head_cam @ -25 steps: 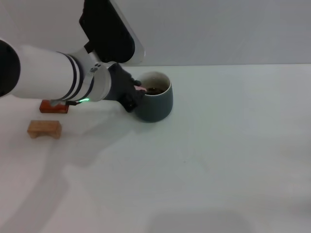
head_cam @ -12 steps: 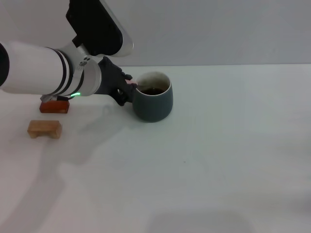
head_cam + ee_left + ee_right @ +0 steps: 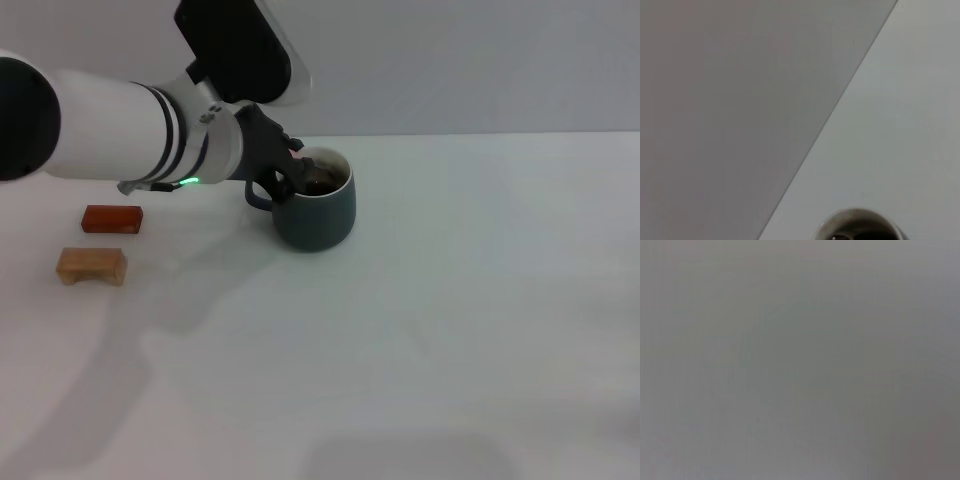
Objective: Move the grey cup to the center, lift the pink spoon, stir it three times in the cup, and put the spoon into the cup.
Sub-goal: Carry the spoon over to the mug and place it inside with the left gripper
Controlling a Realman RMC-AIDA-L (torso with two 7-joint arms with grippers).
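Here the grey cup's (image 3: 318, 212) handle points toward the left gripper (image 3: 287, 172)

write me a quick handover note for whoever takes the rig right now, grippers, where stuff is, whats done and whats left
Left gripper: at the near-left rim of the grey cup, over its handle side. A trace of pink shows at its tips, likely the pink spoon; grip not clear.
Right gripper: not in view, its wrist camera shows only blank grey.
Grey cup: upright on the table, near the middle toward the back, dark liquid inside.
Reddish-brown block and tan wooden block: at the left, apart from the cup.
Done: cup looks placed, spoon seems lifted to the cup.
Left: finish any stirring, then leave the spoon in the cup.
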